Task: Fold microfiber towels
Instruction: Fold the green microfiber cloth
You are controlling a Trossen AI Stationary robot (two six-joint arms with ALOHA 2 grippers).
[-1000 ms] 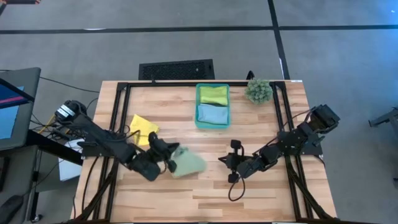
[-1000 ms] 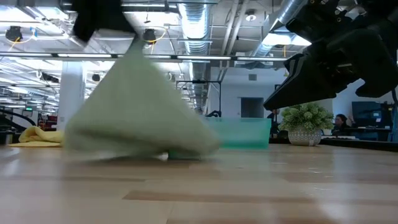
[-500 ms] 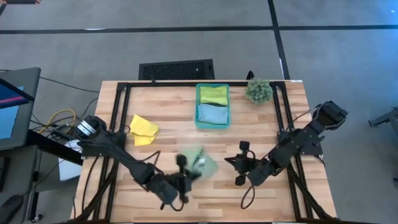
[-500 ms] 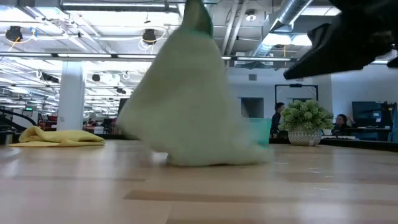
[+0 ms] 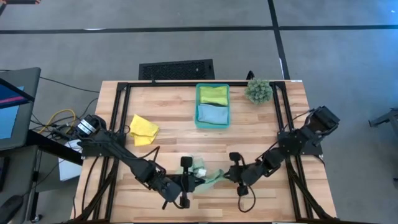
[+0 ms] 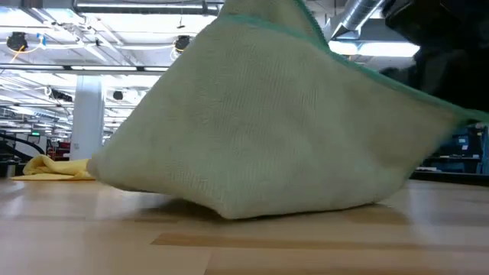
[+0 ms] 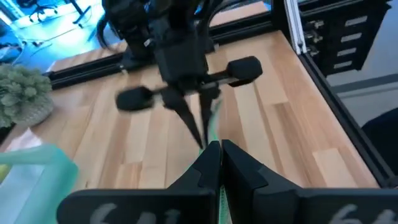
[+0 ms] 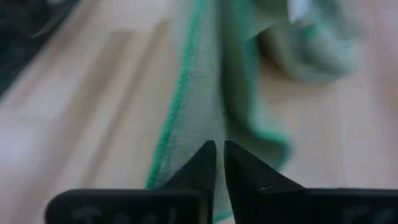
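A pale green towel (image 5: 209,177) with a darker green hem hangs between my two grippers near the table's front middle. In the low view the towel (image 6: 267,130) is peaked at the top, and its lower fold (image 6: 229,210) rests on the wood. My left gripper (image 5: 195,178) is shut on it from the left, and my right gripper (image 5: 222,175) is slightly open around it from the right. A yellow towel (image 5: 143,129) lies crumpled at the far left. A lime green towel (image 5: 213,94) and a light blue towel (image 5: 211,114) lie in the teal bin (image 5: 198,106). My left gripper pinches the pale green towel's hemmed edge (image 7: 214,127) between its two shut fingers, coming from the table's left and slanting a little downward. The cloth is raised at the hold and hangs down to the table. How many layers are held, I cannot tell. My right gripper has the towel's green-hemmed edge (image 8: 214,127) between its two fingertips, which stand almost together. It comes from the table's right, slanting downward. The cloth runs on away from the fingers toward the left gripper, in loose folds.
The teal bin stands at the far middle, with a small spiky plant (image 5: 258,90) to its right. Black frame rails (image 5: 118,124) run along the table's left and right sides. Bare wood lies near the front edge and between the bin and the grippers.
My left gripper has gone toward the table's right and near edge, rolling its wrist, and has dragged the pale green towel along with one part raised. My right gripper has moved toward the table's near edge and now has its hem between its fingertips.
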